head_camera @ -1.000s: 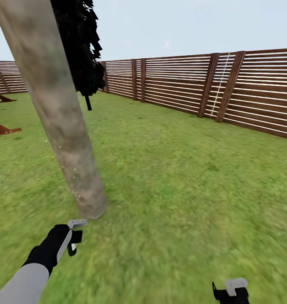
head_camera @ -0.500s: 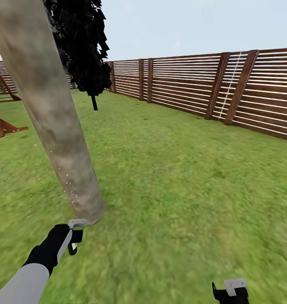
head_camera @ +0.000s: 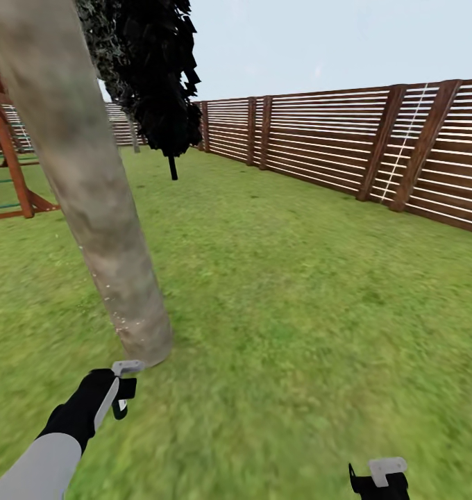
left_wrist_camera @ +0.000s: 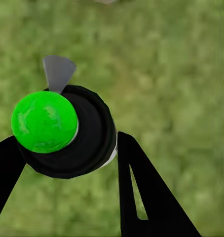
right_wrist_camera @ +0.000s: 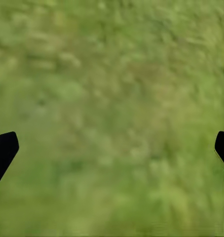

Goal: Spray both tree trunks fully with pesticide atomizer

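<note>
While the head view has the trunk [head_camera: 90, 201] rising at eleven o'clock, white specks [head_camera: 118, 321] dot only its lower part, and the left hand [head_camera: 123, 389] hangs just short of its base. Spraying should climb the bare bark and work round it, I judge. Seen from the left wrist, that hand pinches the sprayer [left_wrist_camera: 67, 133] (green-capped, dark-bodied) over grass [left_wrist_camera: 171, 74]. Seen from the right wrist, the right hand [right_wrist_camera: 112, 148] is spread wide and holds nothing.

Head cam looks down at grass [head_camera: 298, 312] (wrist cams closer)
</note>
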{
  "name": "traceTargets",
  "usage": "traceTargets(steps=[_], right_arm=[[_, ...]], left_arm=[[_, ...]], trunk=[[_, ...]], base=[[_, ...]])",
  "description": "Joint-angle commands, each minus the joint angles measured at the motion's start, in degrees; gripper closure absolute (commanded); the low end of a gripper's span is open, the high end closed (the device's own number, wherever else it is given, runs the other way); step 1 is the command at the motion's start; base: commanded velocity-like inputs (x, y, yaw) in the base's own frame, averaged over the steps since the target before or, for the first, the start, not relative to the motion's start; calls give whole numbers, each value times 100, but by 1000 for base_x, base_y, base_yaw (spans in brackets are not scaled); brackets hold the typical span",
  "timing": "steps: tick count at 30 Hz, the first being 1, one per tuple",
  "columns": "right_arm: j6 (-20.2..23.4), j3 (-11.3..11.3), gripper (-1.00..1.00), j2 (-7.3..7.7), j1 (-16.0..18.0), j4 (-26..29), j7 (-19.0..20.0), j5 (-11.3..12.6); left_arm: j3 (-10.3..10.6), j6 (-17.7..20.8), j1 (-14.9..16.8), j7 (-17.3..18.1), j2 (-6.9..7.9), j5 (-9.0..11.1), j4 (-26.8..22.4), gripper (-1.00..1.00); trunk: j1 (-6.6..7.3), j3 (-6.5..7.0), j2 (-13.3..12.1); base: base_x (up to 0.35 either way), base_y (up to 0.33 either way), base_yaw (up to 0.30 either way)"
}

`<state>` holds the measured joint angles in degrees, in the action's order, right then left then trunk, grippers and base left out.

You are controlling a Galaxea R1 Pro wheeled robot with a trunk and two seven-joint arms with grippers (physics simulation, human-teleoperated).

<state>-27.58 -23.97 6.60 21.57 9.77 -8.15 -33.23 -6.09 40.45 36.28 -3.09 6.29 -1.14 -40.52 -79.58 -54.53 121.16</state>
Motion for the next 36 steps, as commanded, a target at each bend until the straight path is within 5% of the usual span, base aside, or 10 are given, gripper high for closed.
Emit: traceTargets(steps=[1, 16, 25, 36], right_arm=[[-19, -29, -100, 0, 5, -11, -29, -61], [-19, -29, -100, 1, 5, -11, -29, -61], [-19, -29, -100, 0, 5, -11, -29, -61], [-19, -29, -100, 0, 5, -11, -29, -61]], left_arm=[[-4, 32, 2, -39, -3, -27, -13, 100], [-15, 33, 2, -42, 4, -11, -35, 100], [-227, -108, 2, -34, -4, -2, -40, 100], [-226, -205, 2, -34, -14, -2, 17, 100]], trunk=[[-1, -5, 2], [-1, -5, 2], [-1, -5, 2], [-1, -5, 2]], base=[[157, -241, 1], [35, -270, 130], [161, -254, 264], [123, -250, 14]])
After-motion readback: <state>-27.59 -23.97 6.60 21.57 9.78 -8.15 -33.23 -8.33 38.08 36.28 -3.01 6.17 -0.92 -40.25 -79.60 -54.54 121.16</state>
